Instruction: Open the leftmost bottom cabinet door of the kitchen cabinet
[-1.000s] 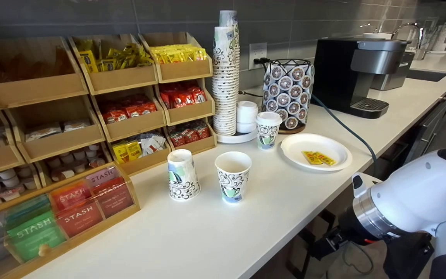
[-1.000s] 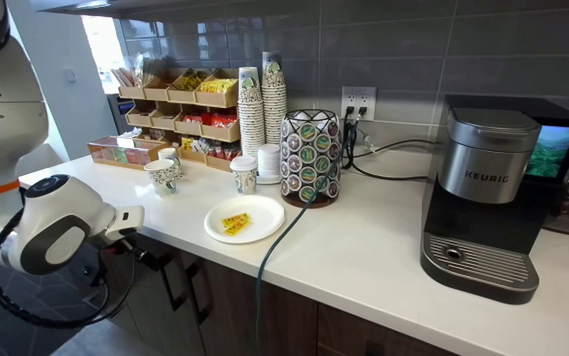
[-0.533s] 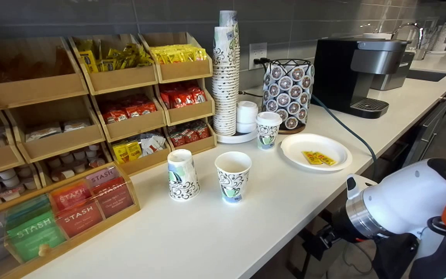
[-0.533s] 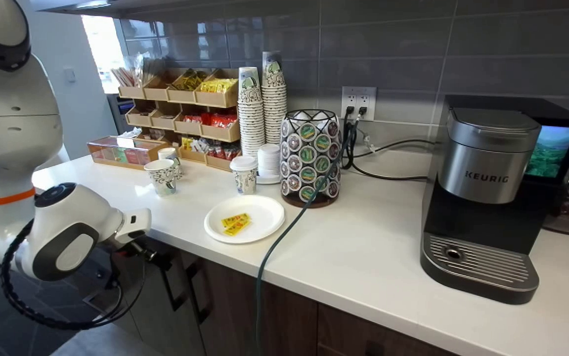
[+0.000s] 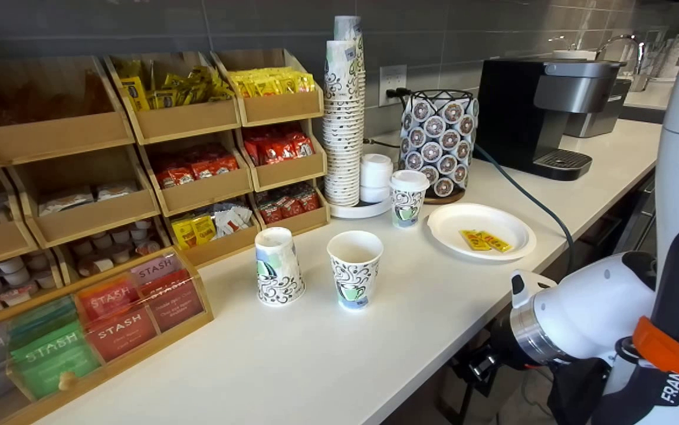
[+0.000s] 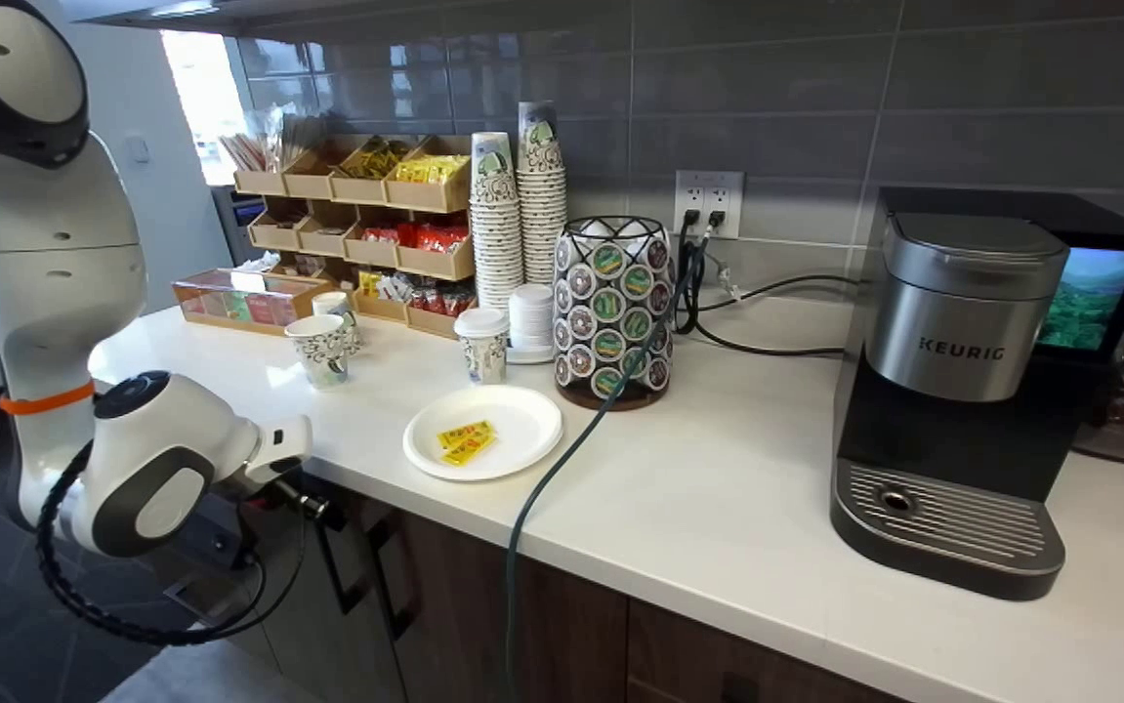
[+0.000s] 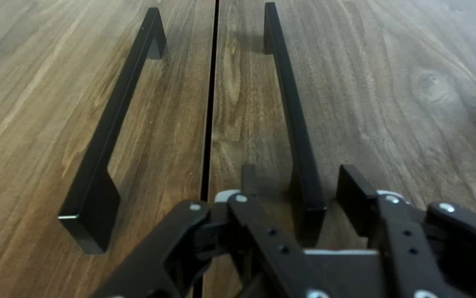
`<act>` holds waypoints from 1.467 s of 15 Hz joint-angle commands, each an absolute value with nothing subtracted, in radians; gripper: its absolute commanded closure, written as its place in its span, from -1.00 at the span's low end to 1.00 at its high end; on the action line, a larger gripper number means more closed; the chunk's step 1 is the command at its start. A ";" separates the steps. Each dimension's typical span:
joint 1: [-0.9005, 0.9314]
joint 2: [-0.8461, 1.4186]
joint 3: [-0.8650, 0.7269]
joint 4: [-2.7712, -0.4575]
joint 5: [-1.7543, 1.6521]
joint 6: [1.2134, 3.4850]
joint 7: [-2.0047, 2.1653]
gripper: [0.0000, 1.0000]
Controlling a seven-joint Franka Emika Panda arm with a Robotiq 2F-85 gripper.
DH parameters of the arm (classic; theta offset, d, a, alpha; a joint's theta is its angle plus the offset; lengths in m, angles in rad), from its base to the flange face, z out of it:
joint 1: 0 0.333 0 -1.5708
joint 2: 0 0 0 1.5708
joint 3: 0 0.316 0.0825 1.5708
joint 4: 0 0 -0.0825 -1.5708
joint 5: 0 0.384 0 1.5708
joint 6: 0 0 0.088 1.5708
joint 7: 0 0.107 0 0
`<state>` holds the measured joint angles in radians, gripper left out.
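Observation:
Below the white worktop, the kitchen cabinet [image 6: 566, 615] shows flat dark wood-grain fronts in an exterior view. Its left door [image 6: 303, 605] carries a black bar handle [image 6: 337, 571], and a neighbouring handle [image 6: 388, 576] stands just beside it. Both doors are closed, split by a thin seam in the wrist view. There my gripper [image 7: 300, 186] is open, its fingers on either side of the near end of the right-hand bar handle [image 7: 289, 103], with a gap visible on both sides. The other bar handle [image 7: 109, 136] lies to the left. In an exterior view the gripper [image 5: 475, 369] is partly hidden in shadow.
On the white worktop [image 5: 292, 354] stand paper cups [image 5: 356, 271], a plate [image 6: 415, 444] with yellow packets, a pod rack [image 6: 610, 312], a coffee maker [image 6: 952, 391] and a wooden snack rack [image 6: 425, 200]. A dark green cable [image 6: 547, 478] hangs over the front edge.
The arm and gripper have moved rightward in one exterior picture and leftward in the other, closer to the cabinet handles. The things on the worktop have not moved.

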<state>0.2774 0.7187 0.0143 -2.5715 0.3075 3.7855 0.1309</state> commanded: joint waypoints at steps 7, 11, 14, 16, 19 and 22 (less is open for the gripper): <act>0.327 0.680 0.019 -2.617 0.392 3.729 0.103 0.93; 0.368 0.628 0.016 -2.680 0.494 3.657 0.132 0.94; 0.363 0.586 0.056 -2.744 0.547 3.657 0.219 0.94; 0.348 0.565 0.098 -2.784 0.563 3.667 0.285 0.94; 0.332 0.533 0.168 -2.855 0.587 3.694 0.388 0.94; 0.306 0.632 0.282 -2.748 0.745 3.689 0.376 0.94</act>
<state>0.3560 0.6108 0.1787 -2.7477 0.5972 3.6920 0.3426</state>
